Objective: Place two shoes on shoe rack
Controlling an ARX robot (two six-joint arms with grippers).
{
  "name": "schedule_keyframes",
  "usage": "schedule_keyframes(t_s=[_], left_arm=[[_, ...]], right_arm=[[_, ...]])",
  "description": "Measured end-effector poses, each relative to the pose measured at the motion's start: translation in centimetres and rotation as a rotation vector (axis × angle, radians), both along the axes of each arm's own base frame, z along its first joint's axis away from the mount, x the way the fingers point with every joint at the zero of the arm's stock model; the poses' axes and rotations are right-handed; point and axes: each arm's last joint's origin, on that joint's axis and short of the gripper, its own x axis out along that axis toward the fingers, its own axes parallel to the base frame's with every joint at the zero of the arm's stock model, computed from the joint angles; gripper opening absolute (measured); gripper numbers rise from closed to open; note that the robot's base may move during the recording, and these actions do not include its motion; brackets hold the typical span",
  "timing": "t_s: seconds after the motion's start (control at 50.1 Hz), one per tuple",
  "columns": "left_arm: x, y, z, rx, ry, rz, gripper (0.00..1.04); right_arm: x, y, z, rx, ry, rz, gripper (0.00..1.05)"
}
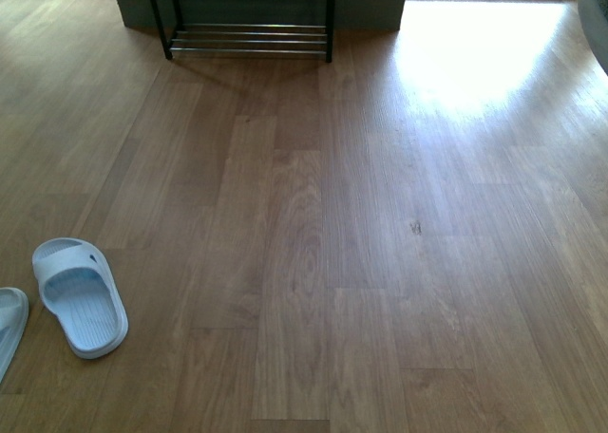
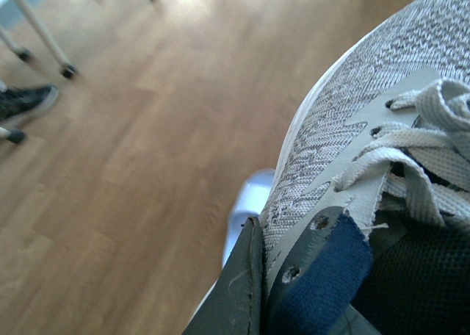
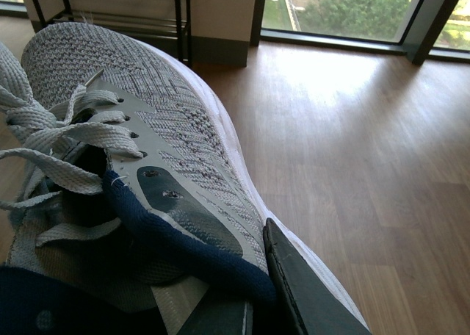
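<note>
Neither arm shows in the front view, where the shoe rack (image 1: 249, 15) stands against the far wall. In the left wrist view my left gripper (image 2: 273, 294) is shut on the navy-lined collar of a grey sneaker (image 2: 367, 92), held above the wooden floor, with one dark finger (image 2: 236, 294) against the shoe's outer side. In the right wrist view my right gripper (image 3: 253, 302) is shut on the collar of the other grey sneaker (image 3: 161, 114), also off the floor. This sneaker's toe points toward the shoe rack (image 3: 180, 15), which is still some way off.
Two light blue slides (image 1: 81, 295) lie on the floor at the near left; one slide (image 2: 246, 206) shows under the left sneaker. Castor legs (image 2: 67, 70) and a dark shoe (image 2: 26, 103) are off to the side. Windows (image 3: 352, 8) line the far wall right of the rack.
</note>
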Motion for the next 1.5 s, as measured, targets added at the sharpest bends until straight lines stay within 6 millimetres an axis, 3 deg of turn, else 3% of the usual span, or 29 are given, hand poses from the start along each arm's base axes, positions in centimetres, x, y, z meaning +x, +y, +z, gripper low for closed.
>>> schedule_keyframes(t_s=[0.08, 0.16, 0.439, 1.498], left_arm=[[-1.7, 0.5, -0.4, 0.113, -0.224, 0.11, 0.02], [-2.4, 0.9, 0.1, 0.152, -0.298, 0.159, 0.02], [-2.4, 0.8, -0.2, 0.233, -0.24, 0.122, 0.02], [-2.4, 0.8, -0.2, 0.234, -0.24, 0.125, 0.02]], right_arm=[[0.0, 0.0, 0.0, 0.0, 0.0, 0.0, 0.01], [0.0, 0.0, 0.0, 0.0, 0.0, 0.0, 0.01], [0.0, 0.0, 0.0, 0.0, 0.0, 0.0, 0.01], [0.0, 0.0, 0.0, 0.0, -0.001, 0.0, 0.01]])
